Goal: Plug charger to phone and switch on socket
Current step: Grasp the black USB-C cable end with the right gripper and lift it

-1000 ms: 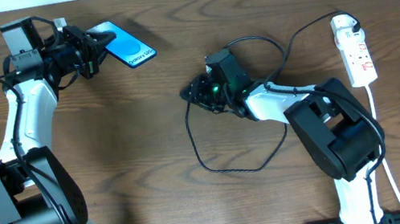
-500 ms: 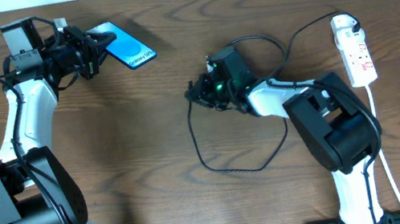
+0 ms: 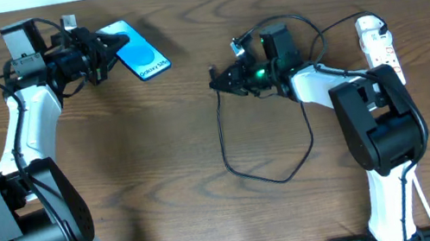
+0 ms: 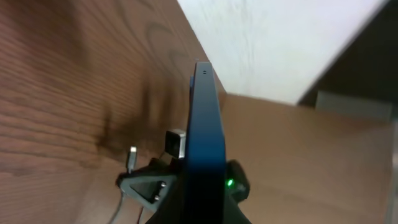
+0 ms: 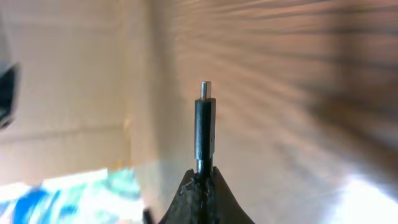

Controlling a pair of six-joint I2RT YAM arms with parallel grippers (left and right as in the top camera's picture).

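Note:
My left gripper [image 3: 101, 52] is shut on the phone [image 3: 139, 56], a blue-screened handset held tilted off the table at the far left; in the left wrist view I see the phone [image 4: 205, 143] edge-on. My right gripper [image 3: 221, 80] is shut on the charger's connector tip [image 5: 204, 127], which sticks out past the fingers [image 5: 203, 177] towards the back. The black charger cable [image 3: 250, 171] loops down over the table and back up towards the socket [image 3: 382, 49], a white power strip at the far right. The gripper with the tip is well right of the phone, apart from it.
The socket's thick white cord [image 3: 418, 183] runs down the right side of the wooden table [image 3: 161, 164]. The table's far edge meets a pale wall just behind both grippers.
My right gripper has lifted and swung right and up with the connector, dragging the cable loop with it. The phone has tilted slightly in my left gripper.

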